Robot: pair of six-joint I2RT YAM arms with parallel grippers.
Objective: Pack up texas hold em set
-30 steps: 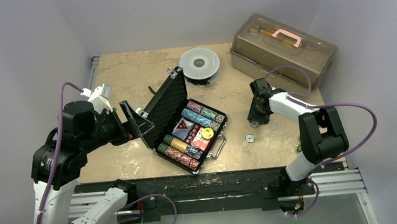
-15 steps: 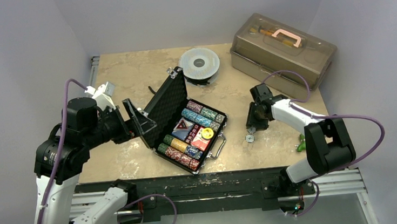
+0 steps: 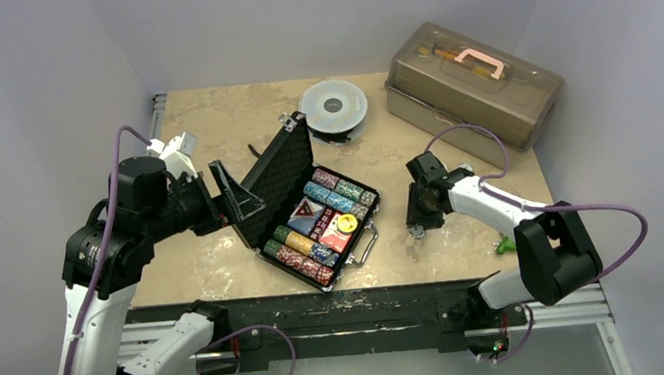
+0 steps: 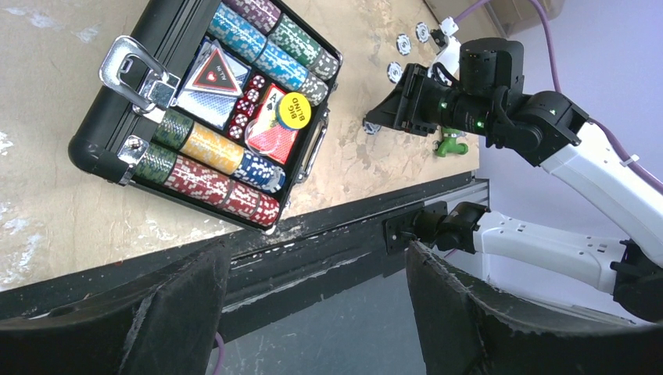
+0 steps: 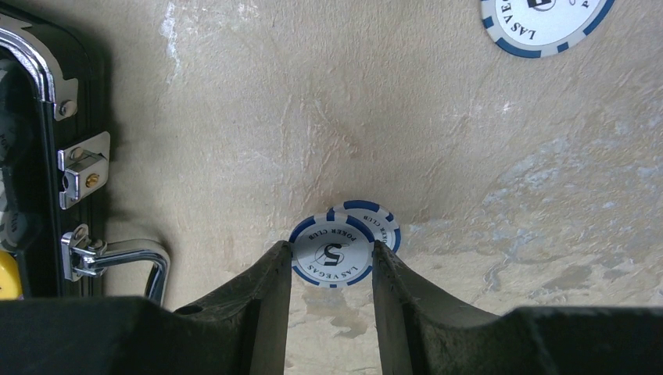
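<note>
Blue-and-white chip [image 5: 332,251] is pinched by its rim in the right gripper [image 5: 331,262], with its "5" face toward the wrist camera. A second chip sits offset just behind it; can't tell whether it's gripped too or lying on the table [image 3: 205,126]. This is close to the table's near edge. Case [image 5: 39,203] lies to the left of those fingers with its handle [image 5: 125,262] side facing them, long axis diagonal to the near edge, open table between. Right arm is the nearer one. Another loose chip [image 5: 543,19] lies beyond. Left gripper [image 4: 317,258] hangs with fingers spread behind the raised lid [image 3: 277,170], holding nothing. Spool [image 3: 333,107] and toolbox [image 3: 474,84] sit at the far edge, likely out of the way.
</note>
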